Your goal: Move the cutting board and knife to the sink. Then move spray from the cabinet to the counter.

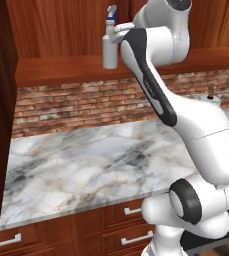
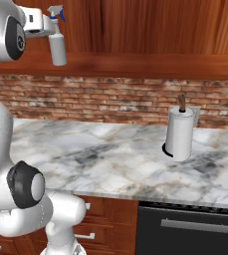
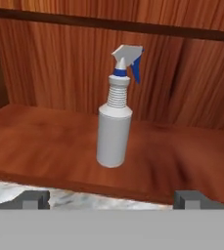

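Landmark: the spray, a slim pale bottle with a blue trigger top; all places below are given relative to it.
Gripper: the gripper is the nearest thing, just in front of the spray and level with its upper part; its two dark fingertips stand spread wide, one on each side of the bottle, with nothing between them yet.
Counter: the counter, white-grey marble, lies below the spray and nearer to the robot base; the part under the bottle is bare.
Paper-towel roll: the paper-towel roll stands upright on the counter, well to the right of the spray and lower.
Spray: it stands upright on the cabinet shelf, apart from the fingers, near the front edge of the shelf.
Cabinet back: the wooden back wall is behind the spray, the farthest thing.
Step in hand: I judge it is the second part of the task, the approach to take the spray from the cabinet.
Next move: the hand probably must advance until the bottle body is between the fingers, then close on it, lift slightly, pull it out and lower it to the counter.
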